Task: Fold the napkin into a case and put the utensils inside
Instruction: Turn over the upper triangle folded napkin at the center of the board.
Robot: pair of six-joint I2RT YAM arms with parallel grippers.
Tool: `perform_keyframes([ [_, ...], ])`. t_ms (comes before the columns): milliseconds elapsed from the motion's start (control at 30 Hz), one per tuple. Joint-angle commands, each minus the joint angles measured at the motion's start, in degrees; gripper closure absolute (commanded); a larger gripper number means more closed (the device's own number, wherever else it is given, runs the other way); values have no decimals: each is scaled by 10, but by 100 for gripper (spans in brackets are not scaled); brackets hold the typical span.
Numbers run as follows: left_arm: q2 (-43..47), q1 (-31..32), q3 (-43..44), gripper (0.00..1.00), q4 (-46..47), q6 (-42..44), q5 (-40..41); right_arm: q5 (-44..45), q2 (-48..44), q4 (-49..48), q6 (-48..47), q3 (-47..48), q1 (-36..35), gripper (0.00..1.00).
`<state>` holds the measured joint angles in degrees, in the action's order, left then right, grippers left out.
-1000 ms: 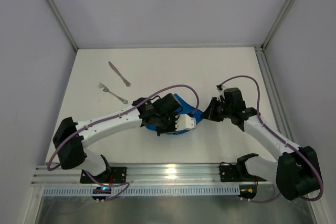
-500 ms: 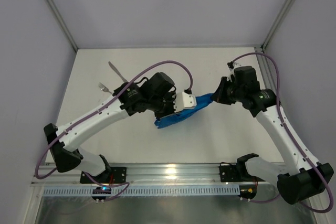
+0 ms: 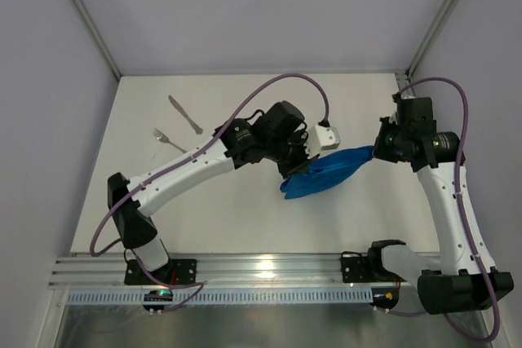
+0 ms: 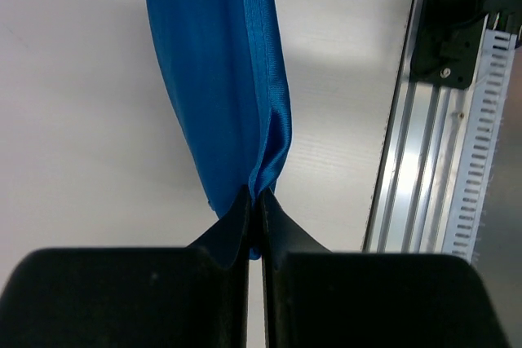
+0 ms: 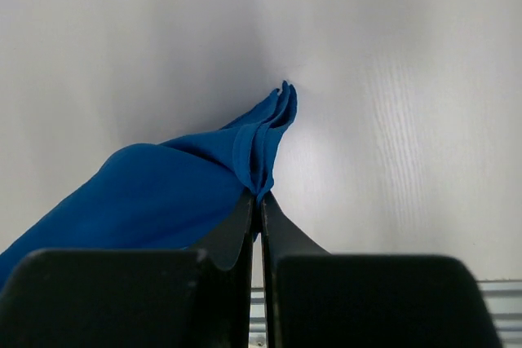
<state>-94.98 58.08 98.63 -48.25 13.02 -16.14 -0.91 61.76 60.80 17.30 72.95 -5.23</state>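
— What sits furthest left?

— The fork, lying flat on the white table toward its far-left corner, handle angled toward the middle. Just beside it, a little closer to the far edge, lies the knife, also flat and slanted much the same way. The two are near each other but apart, and both are well away from the cloth.

— And the arms?

— The left arm reaches diagonally across the middle of the table. The left gripper has its jaws closed together on the left end of the napkin; its wrist view shows the hemmed edge pinched right between the two fingers, with the cloth running away from them in a narrow, folded band.

— So where is the napkin exactly?

— In the right half of the table, about midway between the far and near edges. It is bright blue, bunched lengthwise and strung between the two grippers, fuller at the left end and tapering toward the right. Whether its underside touches the surface I cannot tell.

— And the right side?

— The right gripper is clamped on the napkin's right end, near the table's right edge. Its wrist view shows several layered folds of the corner caught between the closed fingers. The metal rail carrying both arm bases runs along the near edge.
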Motion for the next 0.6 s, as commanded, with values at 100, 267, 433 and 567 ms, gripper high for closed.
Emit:
perform_keyframes([
  [100, -70, 44, 90, 100, 58, -94, -27, 107, 18, 64, -65, 51, 67, 96],
  [267, -129, 62, 147, 100, 90, -141, -46, 183, 40, 98, -87, 89, 110, 96],
  [433, -183, 74, 217, 100, 105, -183, -70, 249, 58, 123, -91, 129, 121, 96],
  [567, -224, 74, 258, 100, 124, -214, -86, 294, 79, 139, -92, 149, 121, 96],
])
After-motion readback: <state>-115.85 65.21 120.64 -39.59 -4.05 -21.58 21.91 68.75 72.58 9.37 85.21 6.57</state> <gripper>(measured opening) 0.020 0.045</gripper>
